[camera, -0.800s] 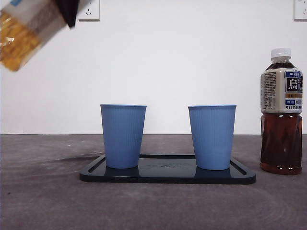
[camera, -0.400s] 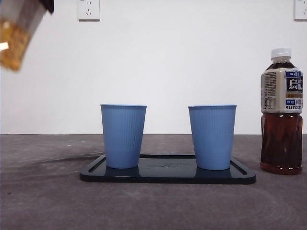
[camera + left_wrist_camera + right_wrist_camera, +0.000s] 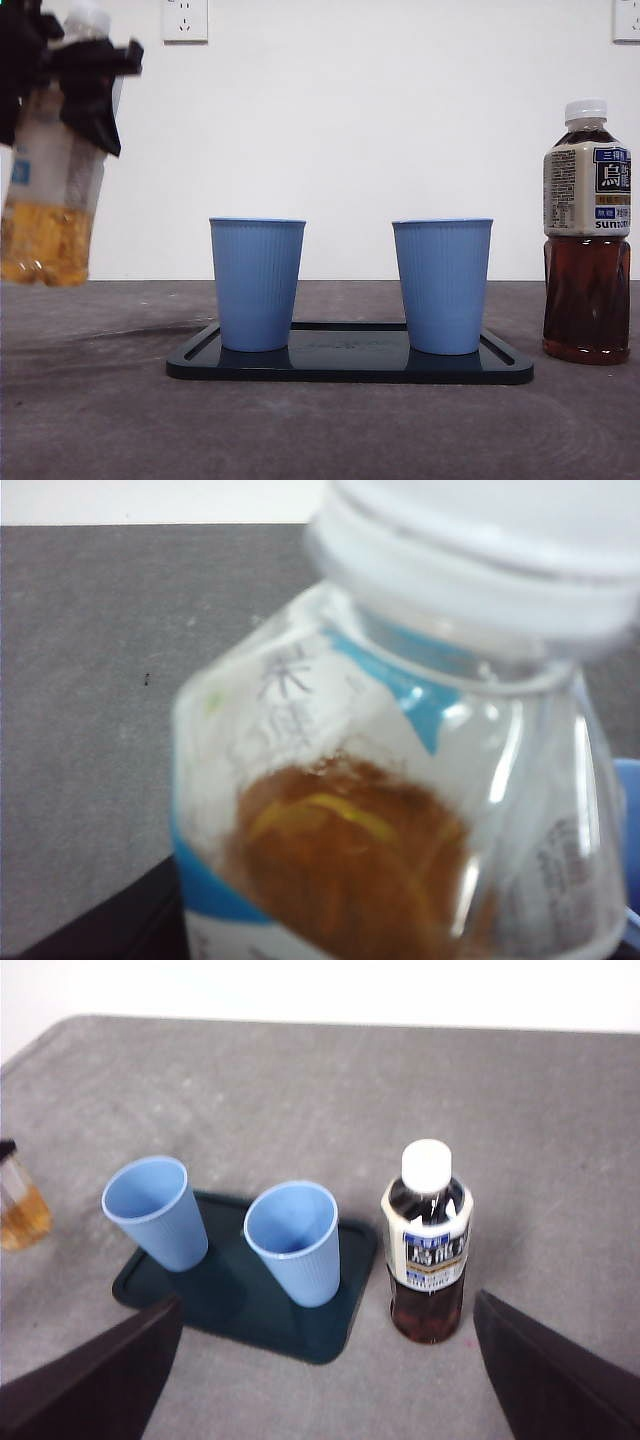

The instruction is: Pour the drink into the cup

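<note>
The desk (image 3: 320,430) carried a dark tray (image 3: 350,362) with two blue cups (image 3: 257,284), a dark tea bottle (image 3: 587,235) standing beside it. To the tray's left side, the left end effector (image 3: 85,75) pinched the amber drink bottle (image 3: 50,190) upright, cap on. The right end effector (image 3: 320,1380) hung spread above the tray. Pouring would likely demand uncapping first, then tilting slowly over a cup.

Open gap between cups (image 3: 257,283)
</note>
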Available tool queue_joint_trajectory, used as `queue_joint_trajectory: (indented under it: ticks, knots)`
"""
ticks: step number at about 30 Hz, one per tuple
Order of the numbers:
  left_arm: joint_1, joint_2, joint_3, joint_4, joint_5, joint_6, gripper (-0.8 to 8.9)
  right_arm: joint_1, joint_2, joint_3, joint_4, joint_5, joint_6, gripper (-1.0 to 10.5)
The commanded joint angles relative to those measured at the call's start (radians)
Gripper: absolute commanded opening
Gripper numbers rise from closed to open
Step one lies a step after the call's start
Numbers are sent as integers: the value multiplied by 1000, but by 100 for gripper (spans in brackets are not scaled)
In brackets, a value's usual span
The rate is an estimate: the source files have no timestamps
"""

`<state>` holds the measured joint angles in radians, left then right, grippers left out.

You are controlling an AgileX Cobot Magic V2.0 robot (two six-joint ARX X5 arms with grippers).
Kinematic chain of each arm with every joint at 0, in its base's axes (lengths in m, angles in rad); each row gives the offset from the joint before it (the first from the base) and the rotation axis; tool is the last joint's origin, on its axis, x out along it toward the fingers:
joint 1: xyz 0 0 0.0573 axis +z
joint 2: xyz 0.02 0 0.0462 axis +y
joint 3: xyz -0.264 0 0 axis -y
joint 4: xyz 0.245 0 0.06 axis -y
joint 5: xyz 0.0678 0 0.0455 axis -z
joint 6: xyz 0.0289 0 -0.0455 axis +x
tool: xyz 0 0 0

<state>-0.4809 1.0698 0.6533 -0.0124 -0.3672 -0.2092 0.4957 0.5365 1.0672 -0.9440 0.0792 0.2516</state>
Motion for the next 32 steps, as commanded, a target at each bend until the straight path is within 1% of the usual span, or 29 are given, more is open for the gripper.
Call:
queue_joint_trajectory:
  ticks: [1, 8, 12, 17, 22, 26, 32]
  knots:
    - [11, 40, -21, 143, 3, -17, 183, 6, 4, 12, 32, 5, 10, 464]
    - [36, 167, -38, 322, 39, -24, 183, 6, 5, 12, 46, 29, 6, 464]
    - [35, 244, -38, 430, 40, -24, 183, 6, 5, 12, 46, 35, 7, 464]
    - [35, 330, -38, 509, 40, -25, 183, 6, 5, 12, 46, 34, 11, 464]
    - [35, 373, -38, 531, 40, -47, 183, 6, 5, 12, 46, 35, 11, 464]
    - [35, 374, -38, 532, 40, -47, 184, 6, 5, 12, 46, 53, 11, 464]
    - [34, 374, -38, 529, 40, -47, 190, 6, 5, 12, 46, 53, 11, 464]
